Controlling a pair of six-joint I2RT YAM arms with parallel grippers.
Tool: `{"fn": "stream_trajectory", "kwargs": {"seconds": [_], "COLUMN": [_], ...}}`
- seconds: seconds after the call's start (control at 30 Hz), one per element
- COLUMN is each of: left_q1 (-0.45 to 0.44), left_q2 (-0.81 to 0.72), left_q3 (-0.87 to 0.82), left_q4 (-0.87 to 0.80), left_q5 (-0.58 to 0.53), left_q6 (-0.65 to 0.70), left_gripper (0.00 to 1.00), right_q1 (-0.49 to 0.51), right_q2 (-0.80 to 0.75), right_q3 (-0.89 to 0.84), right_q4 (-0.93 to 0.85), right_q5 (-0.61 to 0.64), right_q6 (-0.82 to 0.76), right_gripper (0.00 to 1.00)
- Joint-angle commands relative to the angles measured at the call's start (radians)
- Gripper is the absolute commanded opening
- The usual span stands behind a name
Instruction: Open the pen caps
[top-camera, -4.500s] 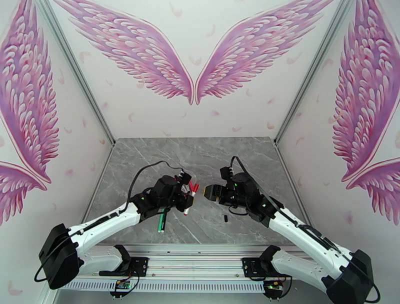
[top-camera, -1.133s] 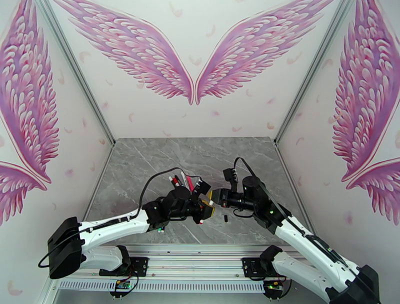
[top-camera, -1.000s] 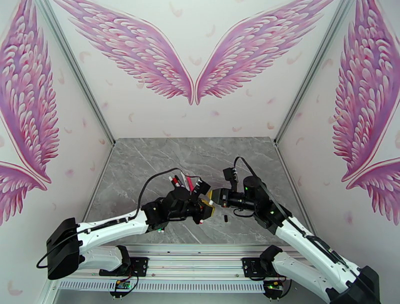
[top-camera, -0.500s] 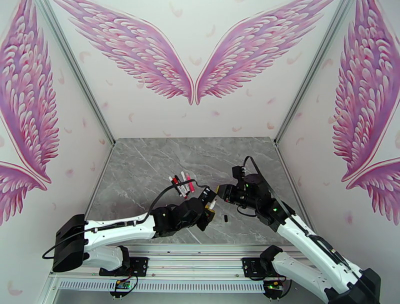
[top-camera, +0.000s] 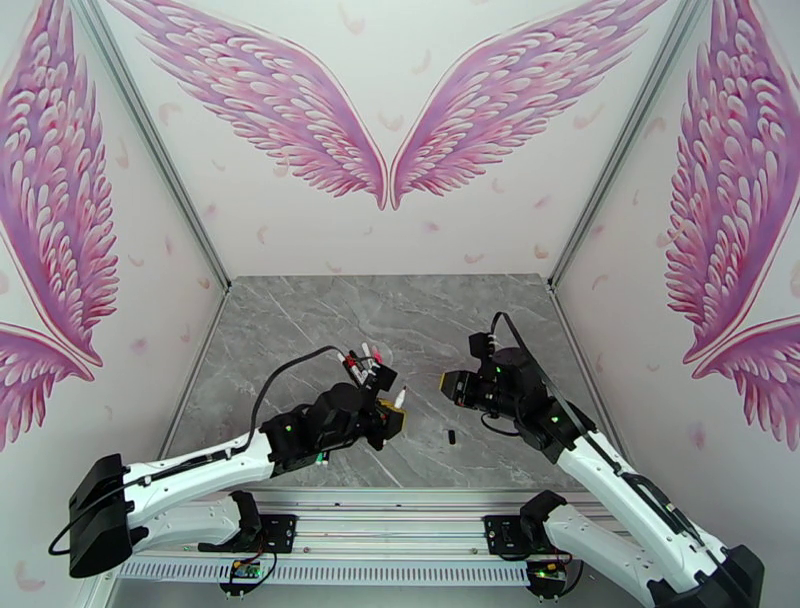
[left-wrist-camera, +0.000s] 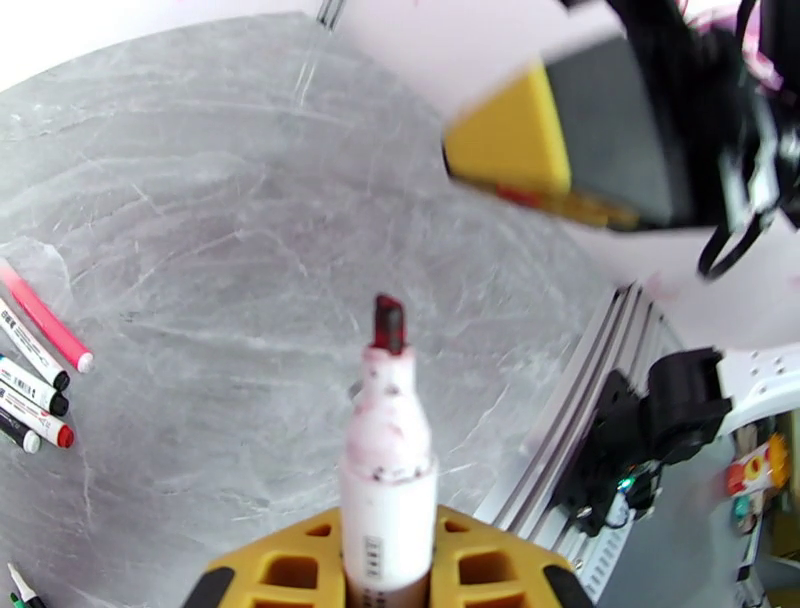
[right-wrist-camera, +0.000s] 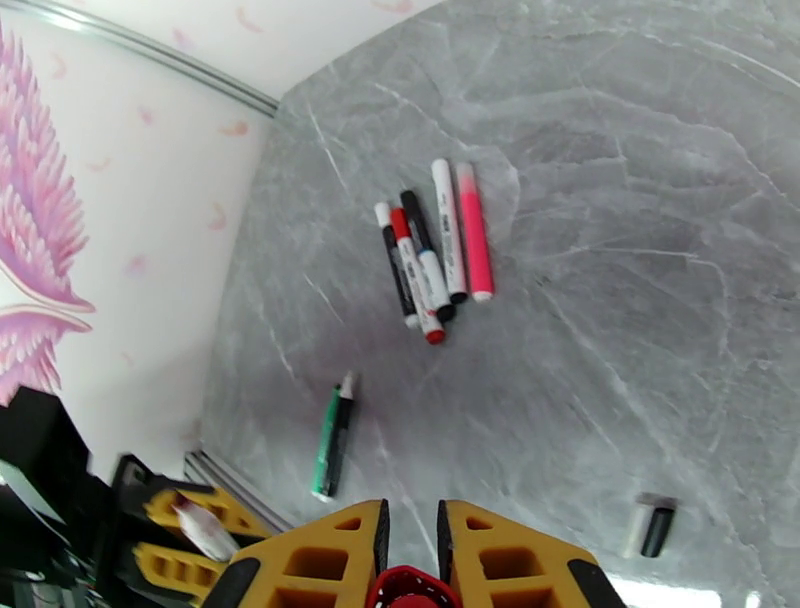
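The left hand (left-wrist-camera: 385, 575) is clamped on the white barrel of a pen (left-wrist-camera: 385, 470). It grips low on the barrel, so the writing end stands out bare with its dark red tip exposed. The right hand (right-wrist-camera: 412, 535) is pinched tight on a small red cap (right-wrist-camera: 410, 592), seemingly the one from that pen. The two hands hover a short way apart above the grey surface (right-wrist-camera: 620, 250), which fits a straight pull with one hand anchoring the barrel and the other taking the cap.

A black cap (right-wrist-camera: 657, 531) lies on the surface near the right hand, probably the spot for loose caps. A cluster of pens (right-wrist-camera: 430, 260) lies farther back and looks still capped, and a green pen (right-wrist-camera: 330, 437) lies apart from it.
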Motion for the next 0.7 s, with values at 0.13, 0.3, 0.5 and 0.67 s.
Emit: {"fn": "stream_trajectory", "kwargs": {"seconds": [0.13, 0.3, 0.5, 0.67], "left_q1": [0.068, 0.079, 0.077, 0.072], "left_q2": [-0.091, -0.079, -0.037, -0.017], "left_q3": [-0.057, -0.046, -0.03, -0.02], "left_q4": [0.046, 0.056, 0.06, 0.053], "left_q5": [0.086, 0.115, 0.138, 0.15], "left_q6": [-0.057, -0.05, -0.036, -0.032], "left_gripper": [0.13, 0.13, 0.14, 0.14], "right_q1": [-0.015, -0.021, -0.064, -0.092], "right_q2": [0.092, 0.179, 0.242, 0.294], "right_q3": [0.094, 0.078, 0.036, 0.014], "right_q4": [-0.334, -0.386, -0.352, -0.314], "right_q5": [0.111, 0.121, 0.099, 0.096], "right_q6": [-0.21, -0.243, -0.248, -0.238], "right_gripper": [0.2, 0.22, 0.22, 0.22]}}
